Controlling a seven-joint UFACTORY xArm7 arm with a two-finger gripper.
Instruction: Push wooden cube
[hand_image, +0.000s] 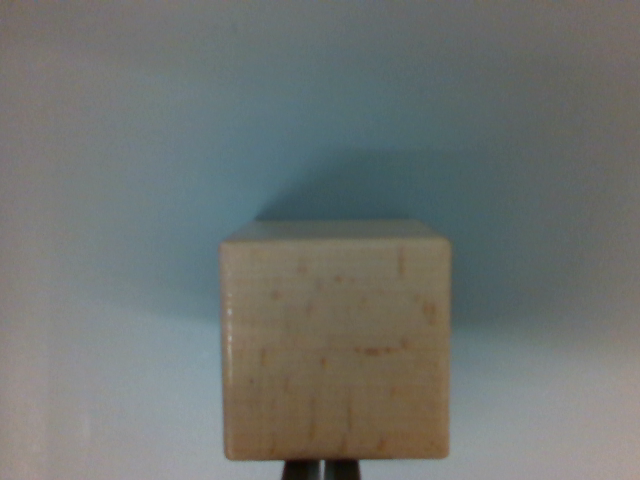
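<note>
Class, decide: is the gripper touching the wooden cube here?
Cannot tell. In the wrist view, the gripper shows only as dark tips at the bottom edge, right under the wooden cube; the cube hides any contact or gap.

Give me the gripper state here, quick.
Gripper: only dark fingertips show below the wooden cube; they look close together, but open or shut cannot be told.

A pale wooden cube (335, 345) fills the lower middle of the wrist view, its front face square to the camera and flecked with short reddish grain marks. It sits on a plain light blue counter (110, 200), casting a soft shadow toward 1 o'clock. At 6 o'clock, the dark tips of the end effector (321, 470) appear just below the cube's bottom edge, standing close together.
</note>
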